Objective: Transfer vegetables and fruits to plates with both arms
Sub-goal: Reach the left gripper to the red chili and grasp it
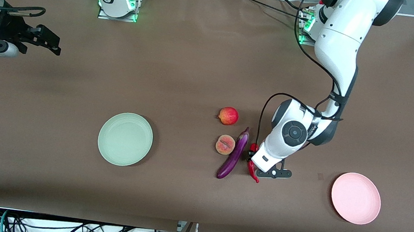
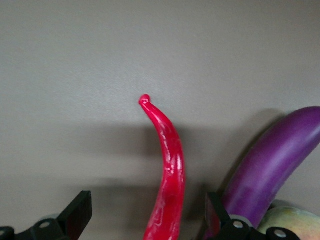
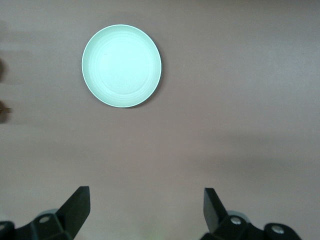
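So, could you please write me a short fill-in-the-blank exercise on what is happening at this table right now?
1. The left gripper is down at the table with its open fingers on either side of the red ____.
2. Both plates are bare: the green plate lies toward the right arm's end, the ____ one toward the left arm's end.
3. The peach lies beside the purple ____.
4. The right gripper waits with its fingers ____.

Missing words: chili pepper; pink; eggplant; open.
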Tool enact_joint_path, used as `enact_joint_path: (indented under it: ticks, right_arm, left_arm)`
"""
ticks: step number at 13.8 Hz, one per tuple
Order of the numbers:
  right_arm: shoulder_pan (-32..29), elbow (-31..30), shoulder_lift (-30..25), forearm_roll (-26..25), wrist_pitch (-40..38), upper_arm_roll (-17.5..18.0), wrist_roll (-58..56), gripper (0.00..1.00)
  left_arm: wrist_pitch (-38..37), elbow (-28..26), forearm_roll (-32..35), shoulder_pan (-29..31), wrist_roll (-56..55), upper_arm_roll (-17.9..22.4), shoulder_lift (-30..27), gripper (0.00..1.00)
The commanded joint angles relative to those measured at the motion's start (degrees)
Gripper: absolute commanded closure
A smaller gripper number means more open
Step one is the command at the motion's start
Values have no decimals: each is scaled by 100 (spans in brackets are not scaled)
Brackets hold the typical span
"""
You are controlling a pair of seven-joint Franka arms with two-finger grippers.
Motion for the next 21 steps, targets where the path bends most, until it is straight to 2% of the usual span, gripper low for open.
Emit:
enact_joint_path:
  ticks: [1, 7, 8, 10, 14, 18, 21]
  right_arm:
    - [23, 71, -1, -104, -27, -5, -82, 0]
    - [23, 71, -1, -104, -35, 4, -82, 0]
    - [23, 71, -1, -104, -35, 4, -82, 0]
    - [23, 71, -1, -104, -27, 4, -29, 0]
    - [23, 71, 8, -104, 26, -5, -11, 0]
    - [-30, 71, 43, -59, 377, -22, -11, 0]
    - [-30, 80, 43, -60, 386, -31, -91, 0]
  left_arm:
    - [182, 188, -51, -118, -111, 67, 225, 0]
    - [315, 188, -25, -118, -102, 76, 392, 0]
    - [393, 188, -33, -118, -102, 76, 401, 6]
    - [438, 179, -42, -118, -110, 76, 419, 44]
    - [438, 179, 1, -126, -50, 76, 401, 100]
    - [315, 197, 54, -48, 82, 146, 182, 100]
    - [-141, 205, 45, 557, 1274, 138, -82, 100]
